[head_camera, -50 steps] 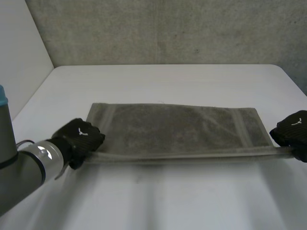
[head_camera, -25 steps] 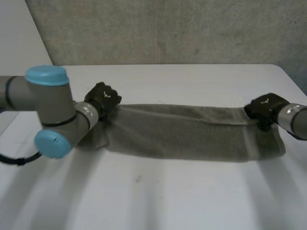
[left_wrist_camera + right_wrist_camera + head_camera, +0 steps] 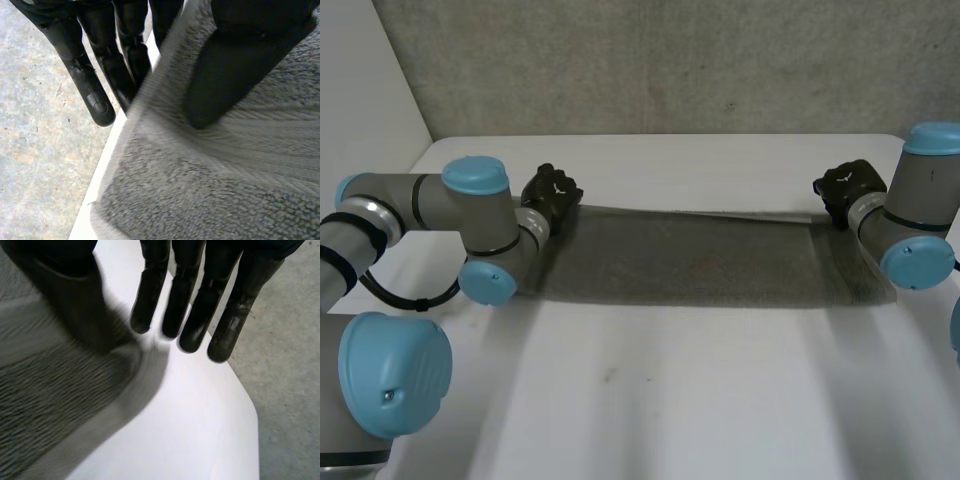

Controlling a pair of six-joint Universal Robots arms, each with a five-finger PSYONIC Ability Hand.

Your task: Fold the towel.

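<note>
A grey towel (image 3: 690,260) lies folded in half across the white table (image 3: 670,400), a long strip running left to right. My left hand (image 3: 550,192) is at the towel's far left corner. In the left wrist view its thumb (image 3: 235,65) rests on top of the towel (image 3: 225,175), and its straight fingers (image 3: 95,95) stand just beyond the raised edge. My right hand (image 3: 842,185) is at the far right corner. In its wrist view the fingers (image 3: 195,315) are straight over bare table (image 3: 190,430), and the towel corner (image 3: 50,405) lies loose under the thumb.
A concrete wall (image 3: 670,60) rises behind the table's far edge, a little beyond both hands. Both forearms reach in over the table's left and right sides. Bare white tabletop lies in front of the towel.
Both hands carried the towel's near edge up and over to the far edge, folding it in half. Their fingers have since loosened from the corners.
</note>
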